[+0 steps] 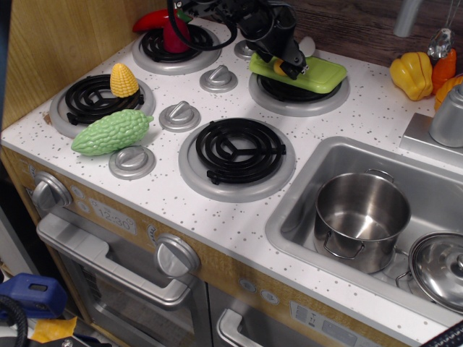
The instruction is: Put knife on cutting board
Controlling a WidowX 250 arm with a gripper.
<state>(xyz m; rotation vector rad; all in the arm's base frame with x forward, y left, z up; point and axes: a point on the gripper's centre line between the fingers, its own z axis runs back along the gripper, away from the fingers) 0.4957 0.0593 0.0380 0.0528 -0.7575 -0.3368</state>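
Fingers of the gripper (288,66) sit low over the left part of the cutting board (318,74), and a small yellow knife (279,68) shows right at their tips; whether they are clamped on it or slightly parted cannot be told, since the dark gripper body covers most of the contact. In this one overhead view the lime-green board lies flat across the rear right burner (298,94), and the yellow piece appears to be touching the board or just above its surface near the left edge. Taking the board as the landmark: a red pepper (165,27) stands on the burner well to its left, a corn cob (124,79) and a bumpy green gourd (112,132) lie further left and nearer the front, a yellow bell pepper (411,74) sits to its right, and a steel pot (360,217) rests in the sink (304,195) in front of it and to the right. Judging by its look, the knife is a light, stiff plastic toy, smooth and likely a bit slippery, so a pinch across its rounded yellow handle seems the surest hold. If it is on the board, the task looks nearly finished, with only letting go left.
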